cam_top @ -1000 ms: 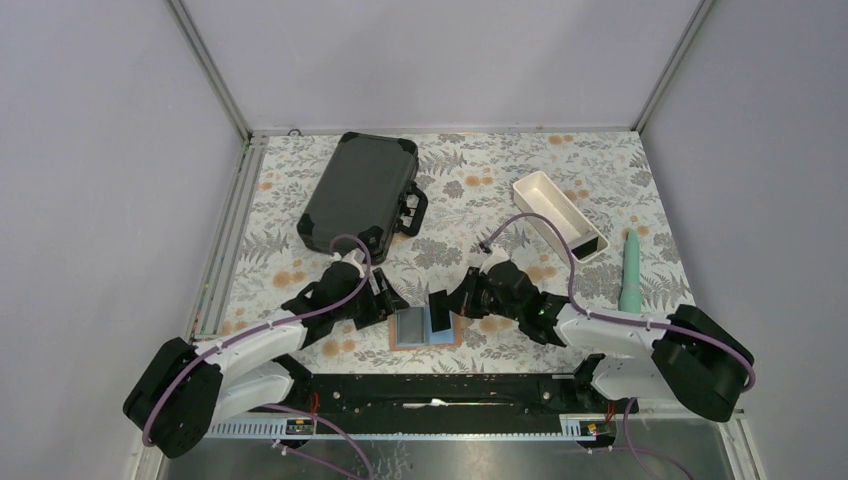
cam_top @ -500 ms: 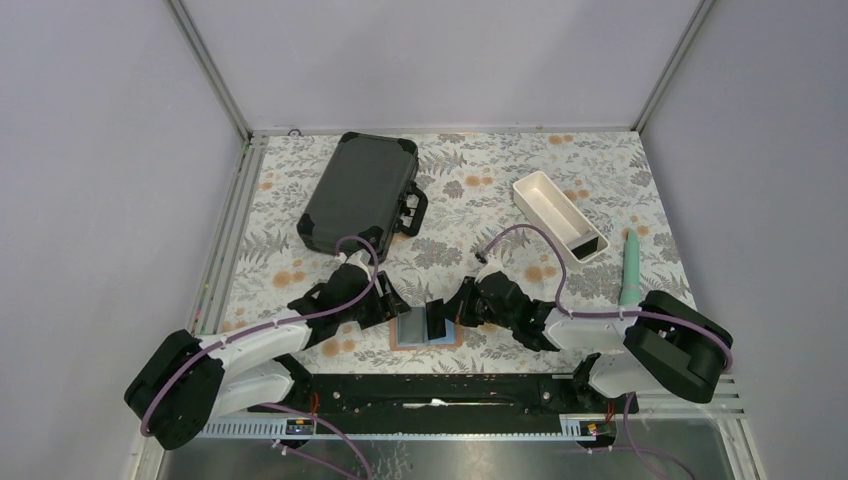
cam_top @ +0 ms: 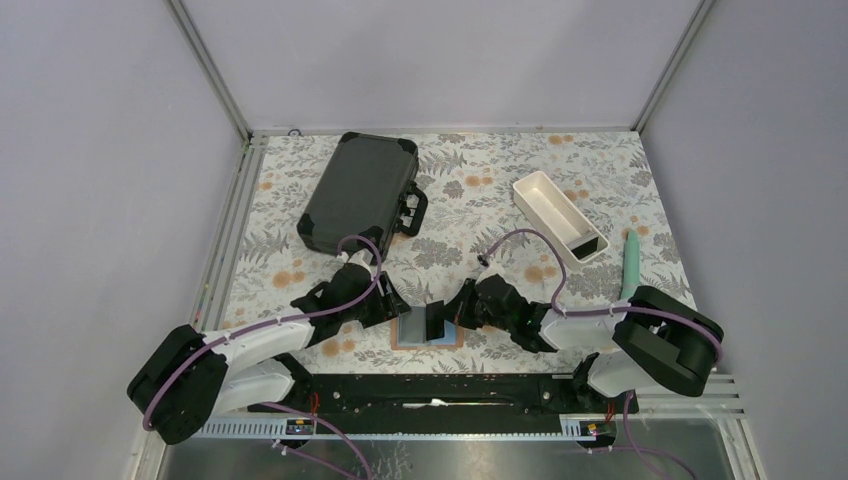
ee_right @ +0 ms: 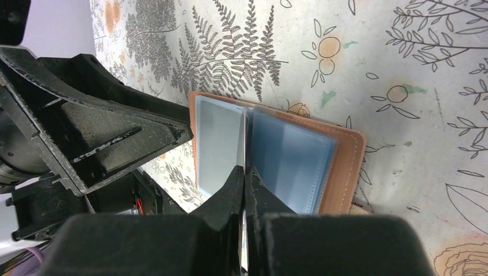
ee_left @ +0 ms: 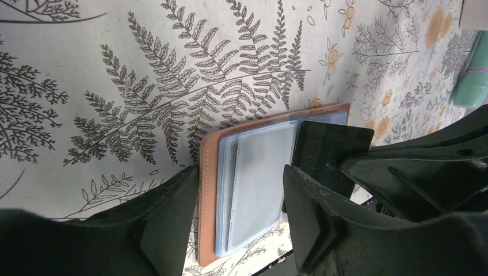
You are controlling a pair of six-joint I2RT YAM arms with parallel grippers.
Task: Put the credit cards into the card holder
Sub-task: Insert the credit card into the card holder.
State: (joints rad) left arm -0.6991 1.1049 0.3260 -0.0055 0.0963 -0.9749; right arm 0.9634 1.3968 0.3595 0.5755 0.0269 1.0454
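The card holder lies open on the table, tan outside and pale blue pockets up. In the left wrist view its tan edge and left stack of pockets sit between my fingers. My left gripper is open and straddles that left half; it also shows in the top view. My right gripper is shut on a black credit card, held on edge over the holder's middle fold. From above the card stands tilted at the fold, with the right gripper just right of it.
A large black hard case lies at the back left. A long white tray stands at the back right with something dark at its near end. A teal tube-like object lies near the right edge.
My right gripper has moved a little left and down, bringing the black card closer to the holder's fold. My left gripper has barely shifted.
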